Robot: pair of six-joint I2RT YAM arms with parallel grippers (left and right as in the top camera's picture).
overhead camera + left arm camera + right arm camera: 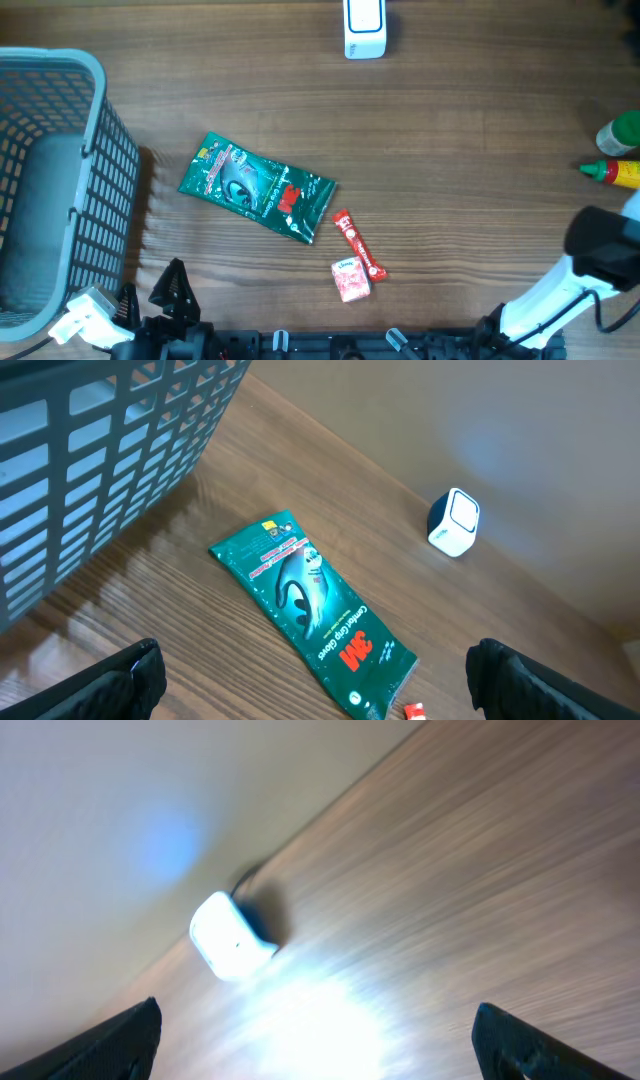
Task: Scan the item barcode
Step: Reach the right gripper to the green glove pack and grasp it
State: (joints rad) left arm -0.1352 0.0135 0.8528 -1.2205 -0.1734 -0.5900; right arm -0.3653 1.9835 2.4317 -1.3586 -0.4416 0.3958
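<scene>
1. While you look down from overhead, the green 3M glove packet (256, 187) lies flat on the wooden table (480, 120), left of centre, with neither claw touching it.
2. A red stick sachet (358, 245) and a small red-and-white box (350, 280) lie near the packet's lower right end.
3. The white scanner (364, 28) stands at the far edge, well apart.
4. Your left gripper (318, 675) hangs above the table with jaws spread wide and empty, near the grey basket (60, 60).
5. Your right gripper (315, 1020) is likewise spread and empty, facing the scanner.
</scene>
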